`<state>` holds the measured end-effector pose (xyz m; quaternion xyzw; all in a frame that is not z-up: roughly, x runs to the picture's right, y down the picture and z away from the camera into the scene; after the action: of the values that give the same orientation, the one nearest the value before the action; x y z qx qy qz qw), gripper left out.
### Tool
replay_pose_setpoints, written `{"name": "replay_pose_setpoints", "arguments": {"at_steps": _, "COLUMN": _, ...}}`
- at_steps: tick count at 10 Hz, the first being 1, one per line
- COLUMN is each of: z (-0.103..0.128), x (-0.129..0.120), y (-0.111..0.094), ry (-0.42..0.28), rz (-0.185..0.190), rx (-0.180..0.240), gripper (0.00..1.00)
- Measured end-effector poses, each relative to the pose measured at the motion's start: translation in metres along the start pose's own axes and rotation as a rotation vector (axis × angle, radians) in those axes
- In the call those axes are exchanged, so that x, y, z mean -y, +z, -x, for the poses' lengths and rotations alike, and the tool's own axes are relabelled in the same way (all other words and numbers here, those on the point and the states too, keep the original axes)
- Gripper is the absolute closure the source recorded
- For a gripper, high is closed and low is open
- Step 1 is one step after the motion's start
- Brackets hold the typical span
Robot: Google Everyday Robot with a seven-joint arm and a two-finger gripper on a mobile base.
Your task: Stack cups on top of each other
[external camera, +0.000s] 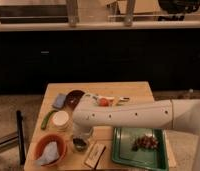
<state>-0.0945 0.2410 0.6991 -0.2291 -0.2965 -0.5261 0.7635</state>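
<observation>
Small dark round cup stands near the front edge of the light wooden counter, directly under the end effector. Whether the end effector is open, or has hold of the cup, cannot be told. White round cup sits close by, further back and to the left. Orange round bowl contains a pale crumpled cloth. Green rectangular tray contains a brown clump.
</observation>
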Motion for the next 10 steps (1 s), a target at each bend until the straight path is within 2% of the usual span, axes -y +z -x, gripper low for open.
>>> {"name": "replay_pose_setpoints", "arguments": {"at_steps": 7, "z": 0.000, "x": 0.000, "y": 0.002, "ry": 0.006, "rz": -0.005, "rx": 0.004, "gripper": 0.20}}
{"name": "replay_pose_setpoints", "arguments": {"at_steps": 10, "z": -0.017, "x": 0.002, "y": -0.002, "ry": 0.027, "rz": -0.019, "rx": -0.025, "gripper": 0.20}}
